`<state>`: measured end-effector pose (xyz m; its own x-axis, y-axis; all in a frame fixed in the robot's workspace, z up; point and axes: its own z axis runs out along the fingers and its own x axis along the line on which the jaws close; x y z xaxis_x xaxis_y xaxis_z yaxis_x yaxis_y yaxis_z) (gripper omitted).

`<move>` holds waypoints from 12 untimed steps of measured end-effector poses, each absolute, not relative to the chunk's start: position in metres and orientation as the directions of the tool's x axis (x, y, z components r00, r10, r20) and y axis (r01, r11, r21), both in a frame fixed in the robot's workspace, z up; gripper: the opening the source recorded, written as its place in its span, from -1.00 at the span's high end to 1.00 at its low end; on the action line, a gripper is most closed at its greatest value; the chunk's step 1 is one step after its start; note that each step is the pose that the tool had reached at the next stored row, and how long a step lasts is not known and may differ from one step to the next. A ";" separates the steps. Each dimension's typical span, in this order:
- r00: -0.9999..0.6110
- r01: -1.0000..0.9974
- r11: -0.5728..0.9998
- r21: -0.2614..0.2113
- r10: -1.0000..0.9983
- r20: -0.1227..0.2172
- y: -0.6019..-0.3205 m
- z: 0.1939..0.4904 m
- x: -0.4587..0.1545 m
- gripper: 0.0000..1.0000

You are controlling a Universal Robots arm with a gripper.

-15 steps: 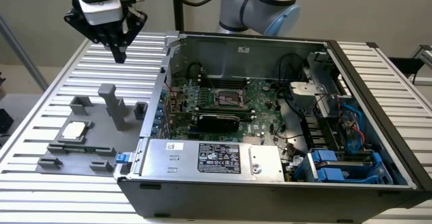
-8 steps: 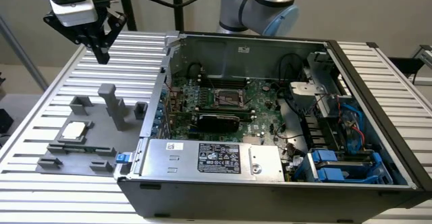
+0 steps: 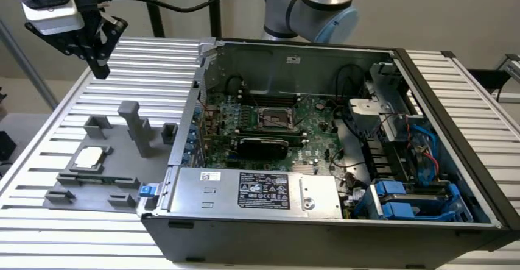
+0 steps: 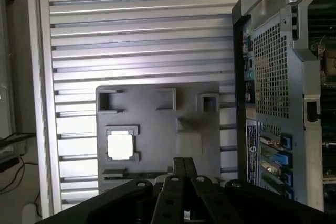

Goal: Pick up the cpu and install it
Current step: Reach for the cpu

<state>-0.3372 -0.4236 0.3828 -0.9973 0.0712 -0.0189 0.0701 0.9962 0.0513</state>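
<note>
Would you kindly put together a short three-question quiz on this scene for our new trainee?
1. True or false: the chip already sits inside the computer case.
2. The claw is: A open; B shut and empty; C shut on the chip.
3. Fill in: in the exterior view, the chip lies to the case's ____.
Key: 1 false; 2 B; 3 left.

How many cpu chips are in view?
1. The cpu sits in its holder on the grey fixture plate, at the exterior view's left of the computer case. Others may be hidden inside the case.
</note>
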 end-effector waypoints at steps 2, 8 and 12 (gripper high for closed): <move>-0.997 0.070 0.996 0.051 0.071 -0.019 -0.424 0.382 -0.346 0.79; -0.997 0.070 0.996 0.051 0.071 -0.019 -0.424 0.378 -0.373 0.79; -0.997 0.070 0.996 0.051 0.071 -0.019 -0.424 0.376 -0.392 0.79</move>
